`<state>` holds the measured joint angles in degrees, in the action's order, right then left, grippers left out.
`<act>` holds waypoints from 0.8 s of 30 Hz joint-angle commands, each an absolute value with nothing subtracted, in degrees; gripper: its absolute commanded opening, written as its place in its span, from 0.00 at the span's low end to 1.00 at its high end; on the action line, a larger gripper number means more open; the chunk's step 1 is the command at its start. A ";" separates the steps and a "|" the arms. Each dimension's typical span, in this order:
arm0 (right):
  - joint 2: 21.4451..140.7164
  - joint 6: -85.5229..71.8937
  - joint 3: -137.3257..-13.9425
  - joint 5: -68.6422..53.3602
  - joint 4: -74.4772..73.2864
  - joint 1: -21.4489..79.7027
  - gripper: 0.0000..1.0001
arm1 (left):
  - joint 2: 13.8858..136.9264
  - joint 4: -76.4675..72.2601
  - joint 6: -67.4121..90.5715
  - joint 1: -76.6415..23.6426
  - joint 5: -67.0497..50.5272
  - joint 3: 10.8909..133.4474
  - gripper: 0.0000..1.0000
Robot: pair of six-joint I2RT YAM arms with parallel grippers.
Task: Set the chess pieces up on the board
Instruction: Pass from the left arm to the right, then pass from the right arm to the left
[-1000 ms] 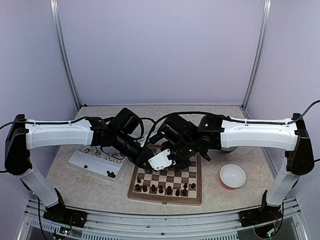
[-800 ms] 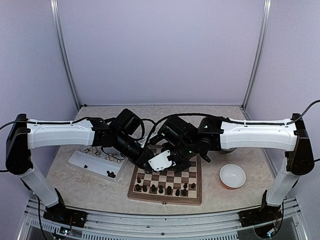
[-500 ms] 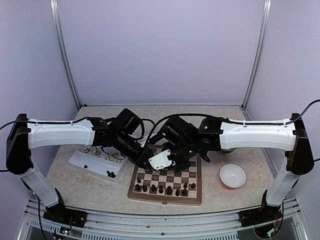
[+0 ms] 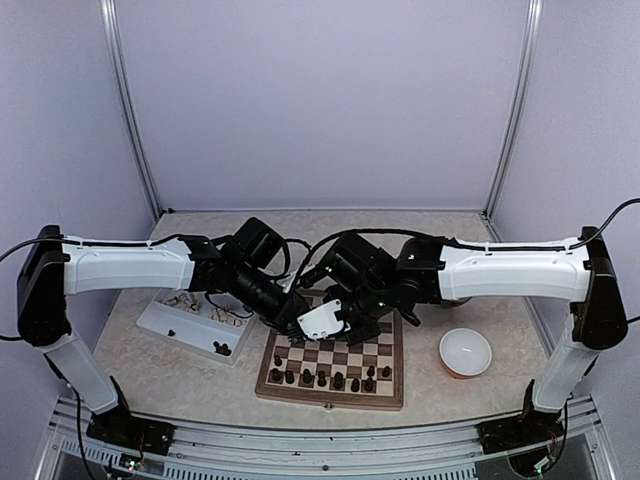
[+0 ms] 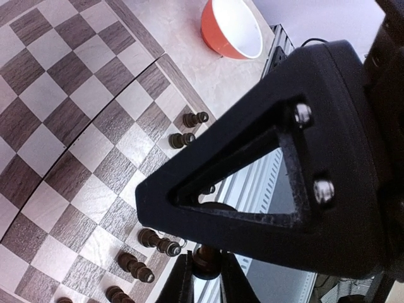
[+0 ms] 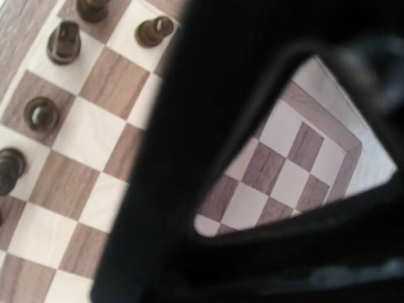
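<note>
Two robot arms stretch in from either side, elbows high, and bend down so that their black wrists meet nose to nose above the far left part of the board [image 4: 345, 356]. The left gripper [image 5: 203, 270] points down toward the right one. Its fingers [image 5: 180, 281] are pinched almost together on a small dark chess piece [image 5: 203, 255], seen end-on between them. The right gripper [image 4: 318, 322] sits just beside it, so close that one of its black triangular fingers [image 5: 360, 158] fills much of the left wrist view. Its jaws are all but closed. Whether anything is between them cannot be told, since its own camera shows only blurred black shapes over the checks. Below and in front of both grippers, a row of dark pieces [image 4: 322, 379] stands along the board's near edge, with a few more one row behind. To the left of the left gripper, a white tray [image 4: 150, 320] on the table [image 4: 180, 385] holds several pale pieces [image 4: 185, 300] at its far end and a few dark chessmen [image 4: 222, 348] nearer. Well to the right of the right gripper stands a bowl [image 4: 465, 352], orange outside and white inside.
</note>
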<state>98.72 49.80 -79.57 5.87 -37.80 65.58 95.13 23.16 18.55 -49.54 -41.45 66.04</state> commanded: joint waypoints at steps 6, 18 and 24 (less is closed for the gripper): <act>93.15 37.15 -78.71 -19.44 -34.96 54.16 0.05 | 75.47 4.35 23.23 -48.63 -23.73 51.47 0.36; 91.77 11.61 -75.46 -58.68 -20.68 40.70 0.07 | 67.94 -22.72 17.66 -63.76 7.97 43.69 0.46; 91.32 11.56 -74.46 -59.55 -20.14 40.69 0.07 | 73.64 -22.35 17.01 -64.95 8.46 47.36 0.47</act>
<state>91.88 14.02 -75.77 -54.57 -22.06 40.45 71.83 -19.33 18.76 -64.47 5.43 44.10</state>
